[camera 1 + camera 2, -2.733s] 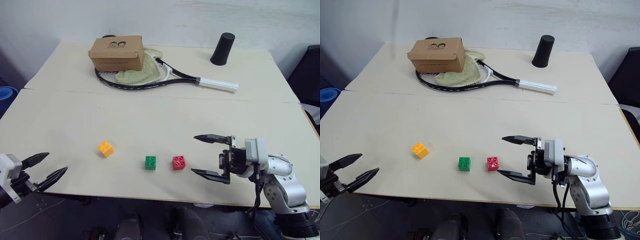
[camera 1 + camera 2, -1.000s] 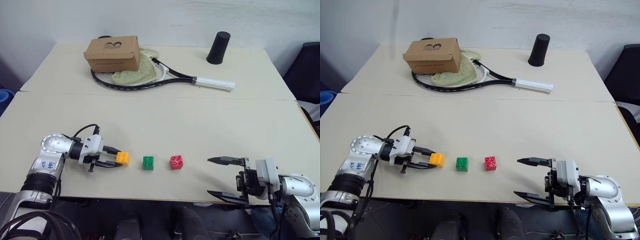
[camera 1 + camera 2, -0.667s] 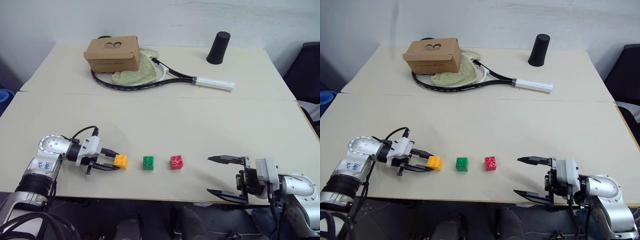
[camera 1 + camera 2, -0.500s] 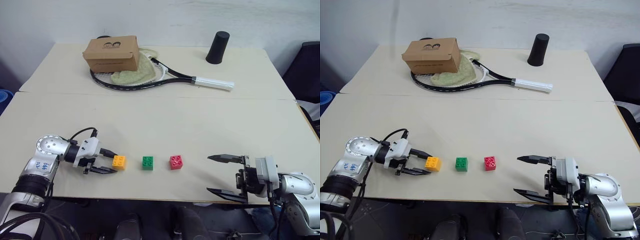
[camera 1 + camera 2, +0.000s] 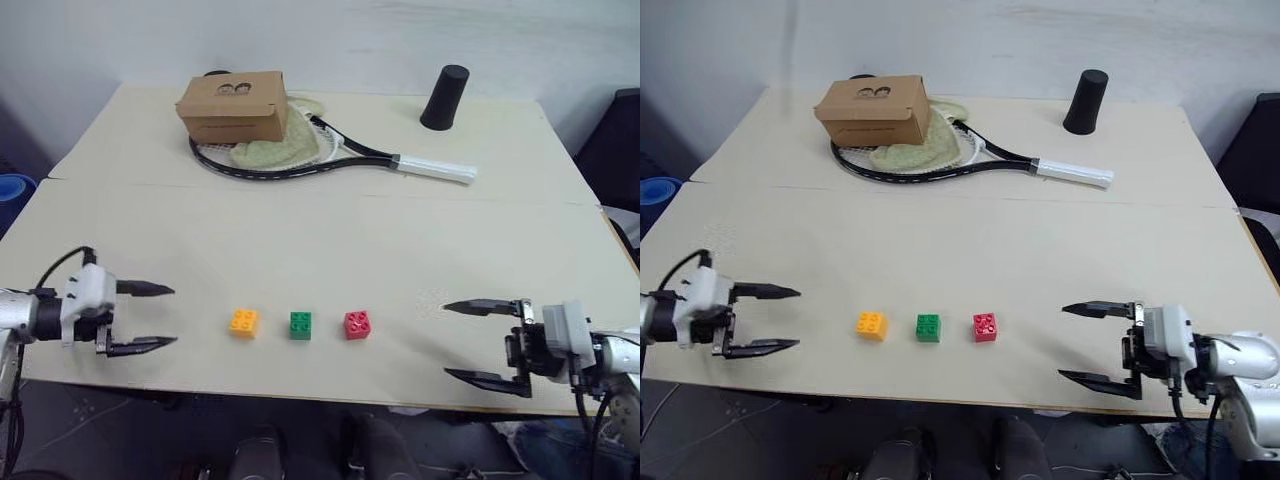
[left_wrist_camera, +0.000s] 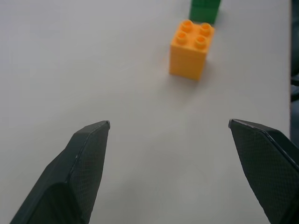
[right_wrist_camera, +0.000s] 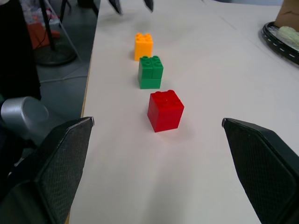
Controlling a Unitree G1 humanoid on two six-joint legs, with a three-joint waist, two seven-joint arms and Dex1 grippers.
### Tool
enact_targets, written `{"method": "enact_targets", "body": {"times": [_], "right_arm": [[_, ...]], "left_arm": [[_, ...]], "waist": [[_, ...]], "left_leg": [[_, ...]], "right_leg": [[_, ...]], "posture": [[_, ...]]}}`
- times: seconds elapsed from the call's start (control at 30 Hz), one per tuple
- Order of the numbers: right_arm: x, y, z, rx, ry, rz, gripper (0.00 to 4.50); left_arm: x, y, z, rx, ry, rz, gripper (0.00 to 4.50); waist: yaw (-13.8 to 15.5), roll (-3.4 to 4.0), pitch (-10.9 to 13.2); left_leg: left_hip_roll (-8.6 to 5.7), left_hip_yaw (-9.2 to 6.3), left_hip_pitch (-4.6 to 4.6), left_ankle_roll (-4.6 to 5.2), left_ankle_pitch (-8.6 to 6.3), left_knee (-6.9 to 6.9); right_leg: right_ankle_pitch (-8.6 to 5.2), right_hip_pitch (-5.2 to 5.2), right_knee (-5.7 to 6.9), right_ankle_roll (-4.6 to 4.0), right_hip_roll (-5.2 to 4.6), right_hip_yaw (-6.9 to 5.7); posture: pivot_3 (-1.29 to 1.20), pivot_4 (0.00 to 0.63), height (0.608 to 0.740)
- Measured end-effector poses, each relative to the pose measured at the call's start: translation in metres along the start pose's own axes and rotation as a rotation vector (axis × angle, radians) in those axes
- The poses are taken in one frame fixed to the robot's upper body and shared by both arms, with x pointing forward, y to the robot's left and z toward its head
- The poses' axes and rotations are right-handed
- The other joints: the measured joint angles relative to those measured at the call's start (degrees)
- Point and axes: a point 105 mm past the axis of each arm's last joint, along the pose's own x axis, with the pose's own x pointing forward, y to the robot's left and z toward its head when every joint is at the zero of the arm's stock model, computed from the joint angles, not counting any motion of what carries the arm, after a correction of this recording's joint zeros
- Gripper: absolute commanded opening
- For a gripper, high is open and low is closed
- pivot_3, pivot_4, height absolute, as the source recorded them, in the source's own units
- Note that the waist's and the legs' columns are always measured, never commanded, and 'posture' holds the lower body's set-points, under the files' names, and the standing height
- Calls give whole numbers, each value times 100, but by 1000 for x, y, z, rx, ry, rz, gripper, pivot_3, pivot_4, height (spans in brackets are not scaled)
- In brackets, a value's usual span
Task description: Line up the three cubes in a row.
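Near the table's front edge the three cubes stand in a row: the orange-yellow cube (image 5: 244, 322) at the left, the green cube (image 5: 300, 325) in the middle, the red cube (image 5: 357, 325) at the right, with small gaps between them. My left gripper (image 5: 162, 317) hangs open to the left of the orange-yellow cube (image 6: 191, 48), well apart from it and empty. My right gripper (image 5: 461, 341) stands open to the right of the red cube (image 7: 165, 110), also apart and empty.
At the back of the table (image 5: 320, 240) lie a brown cardboard box (image 5: 234, 105), a green cloth (image 5: 280, 148) and a racket (image 5: 330, 155). A black cup (image 5: 444, 97) stands at the back right. A seam crosses the table's middle.
My left gripper let go of the orange-yellow cube, opened wide and drew back to the left and up. The cube stays in line with the others. My right gripper shifted a little to the right.
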Motion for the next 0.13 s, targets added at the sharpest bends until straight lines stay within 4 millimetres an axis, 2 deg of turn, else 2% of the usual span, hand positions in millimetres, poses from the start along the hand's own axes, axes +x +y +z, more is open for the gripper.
{"method": "enact_targets", "body": {"times": [0.13], "right_arm": [[-4, 0, -3, -9, 12, 21, 4500]], "left_arm": [[1, 1, 4, 15, 10, 8, 4302]], "waist": [[31, 1, 0]], "left_leg": [[0, 5, 1, 0, 0, -2]], "right_leg": [[0, -3, 0, 0, 4, 1]], "posture": [[0, 150, 740]]}}
